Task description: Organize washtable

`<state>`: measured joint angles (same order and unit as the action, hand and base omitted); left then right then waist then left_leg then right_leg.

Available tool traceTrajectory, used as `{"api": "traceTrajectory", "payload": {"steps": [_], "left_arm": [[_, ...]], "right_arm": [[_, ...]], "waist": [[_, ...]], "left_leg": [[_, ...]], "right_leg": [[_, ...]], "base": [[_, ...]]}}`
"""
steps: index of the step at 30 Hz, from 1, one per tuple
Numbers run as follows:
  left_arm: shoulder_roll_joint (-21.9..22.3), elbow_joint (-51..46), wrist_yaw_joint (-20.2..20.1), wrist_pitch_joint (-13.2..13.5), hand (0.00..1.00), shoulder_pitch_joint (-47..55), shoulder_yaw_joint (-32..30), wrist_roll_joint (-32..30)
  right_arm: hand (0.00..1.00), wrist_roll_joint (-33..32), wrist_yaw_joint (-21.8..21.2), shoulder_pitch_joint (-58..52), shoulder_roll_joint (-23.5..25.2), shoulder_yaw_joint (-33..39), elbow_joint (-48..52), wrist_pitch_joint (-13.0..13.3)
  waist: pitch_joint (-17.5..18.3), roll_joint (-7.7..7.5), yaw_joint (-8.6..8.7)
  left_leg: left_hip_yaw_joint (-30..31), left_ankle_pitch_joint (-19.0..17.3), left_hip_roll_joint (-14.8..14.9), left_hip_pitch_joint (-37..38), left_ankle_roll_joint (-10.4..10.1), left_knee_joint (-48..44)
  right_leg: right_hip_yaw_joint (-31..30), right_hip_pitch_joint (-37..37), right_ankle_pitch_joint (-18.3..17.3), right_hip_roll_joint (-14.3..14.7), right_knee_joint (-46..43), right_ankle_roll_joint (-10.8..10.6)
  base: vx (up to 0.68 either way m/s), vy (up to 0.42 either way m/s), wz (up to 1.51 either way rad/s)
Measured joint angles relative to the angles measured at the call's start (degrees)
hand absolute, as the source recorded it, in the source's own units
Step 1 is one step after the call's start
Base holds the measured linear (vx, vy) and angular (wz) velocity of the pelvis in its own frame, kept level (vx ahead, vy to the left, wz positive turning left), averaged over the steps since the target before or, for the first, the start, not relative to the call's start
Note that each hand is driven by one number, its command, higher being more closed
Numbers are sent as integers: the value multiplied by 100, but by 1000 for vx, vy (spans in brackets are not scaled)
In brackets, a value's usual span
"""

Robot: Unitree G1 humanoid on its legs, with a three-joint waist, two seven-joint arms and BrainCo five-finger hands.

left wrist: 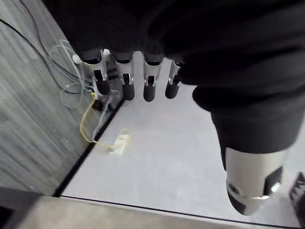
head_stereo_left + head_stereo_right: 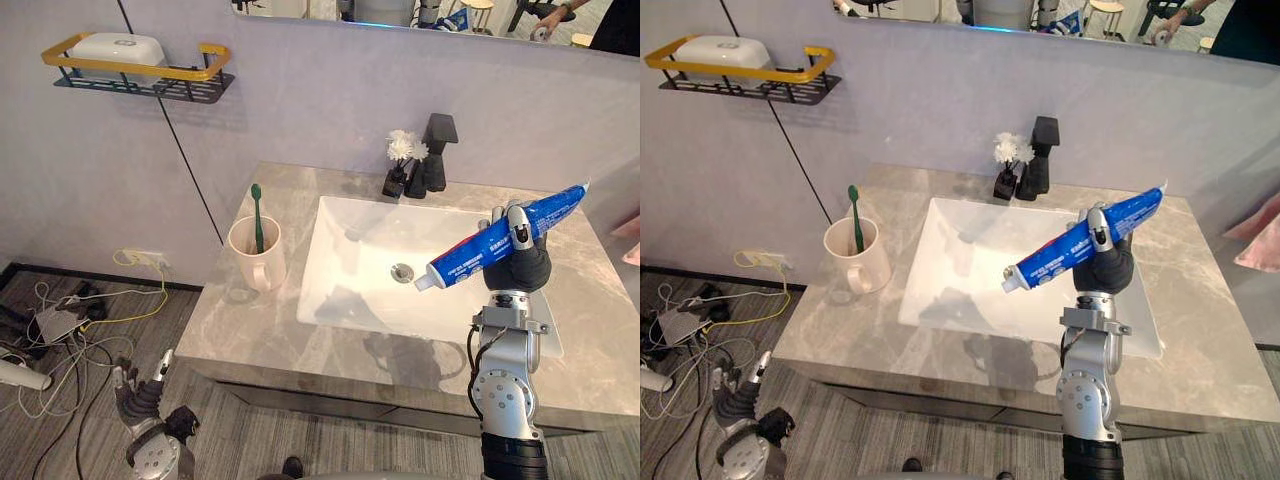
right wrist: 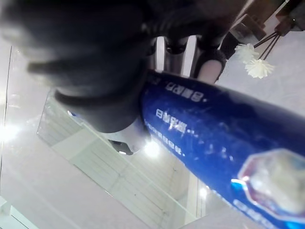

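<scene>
Blue toothpaste tube [image 2: 478,250] lies slanted in the raised right hand [image 2: 524,268].

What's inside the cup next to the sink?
A green toothbrush stands in the cup, head up. The cup's wall hides its lower handle and the bottom, so anything else down there can't be seen. The toothpaste tube is in the right hand.

cup [image 2: 256,258] with toothbrush [image 2: 257,212] left of sink [image 2: 345,275], faucet [image 2: 436,152] behind the sink
</scene>
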<state>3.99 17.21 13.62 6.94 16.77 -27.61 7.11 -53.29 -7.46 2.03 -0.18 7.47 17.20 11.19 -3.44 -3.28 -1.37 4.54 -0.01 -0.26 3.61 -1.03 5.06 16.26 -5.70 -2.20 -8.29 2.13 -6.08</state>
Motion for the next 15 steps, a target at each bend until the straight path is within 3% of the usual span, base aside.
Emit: {"api": "traceTrajectory", "payload": {"steps": [7,15], "left_arm": [[-13,1196,-204,-137,0,-246,122,-128],[-107,1827,-364,-172,0,-346,577,-241]], "right_arm": [[100,1,132,55,-3,-31,-3,216],[100,232,287,667,-38,-176,-4,400]], "waist": [[-18,-36,-99],[-85,-178,-117]], "left_leg": [[9,0,-1,-4,0,-6],[95,0,-14,-60,1,-28]], "right_leg": [[12,1,-3,0,-3,2],[89,9,-6,-5,-3,4]], "base": [[-5,-1,0],[-16,-7,5]]}}
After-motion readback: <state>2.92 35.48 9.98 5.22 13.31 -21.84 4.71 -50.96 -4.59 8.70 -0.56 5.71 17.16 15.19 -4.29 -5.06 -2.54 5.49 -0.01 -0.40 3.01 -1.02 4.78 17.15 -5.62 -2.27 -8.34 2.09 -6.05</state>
